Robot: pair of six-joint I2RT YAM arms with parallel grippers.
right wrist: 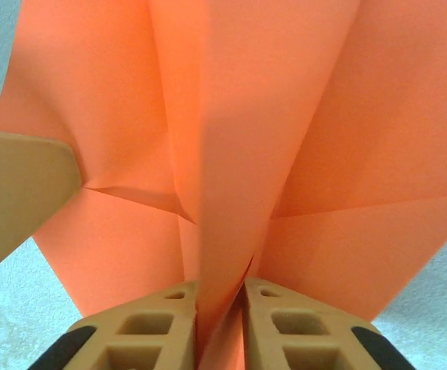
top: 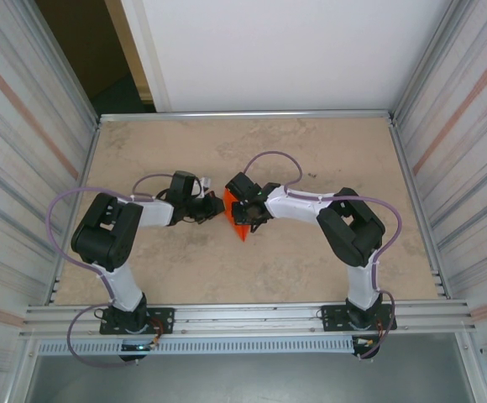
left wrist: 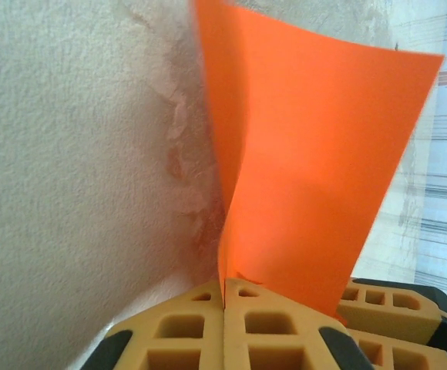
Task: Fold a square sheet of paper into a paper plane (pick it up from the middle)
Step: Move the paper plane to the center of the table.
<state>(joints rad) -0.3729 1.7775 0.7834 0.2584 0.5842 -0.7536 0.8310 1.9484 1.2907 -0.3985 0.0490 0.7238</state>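
Note:
The bright orange paper [top: 236, 220] is folded into creased layers and held off the table between both arms at mid-table. My left gripper [top: 219, 207] is shut on one edge of it; in the left wrist view the paper [left wrist: 308, 169] rises from the closed tips of the left gripper [left wrist: 225, 299] as a curved flap. My right gripper [top: 245, 211] is shut on a bundle of folds. In the right wrist view the paper [right wrist: 231, 131] fans out with diagonal creases above the right gripper [right wrist: 220, 297]. A left finger [right wrist: 15, 193] touches the paper's left side.
The tan tabletop [top: 311, 260] is walled by striped panels [top: 25, 151] on the left and right, with a metal rail [top: 243, 315] along the near edge. The right arm's fingers [left wrist: 397, 308] sit close beside the left gripper.

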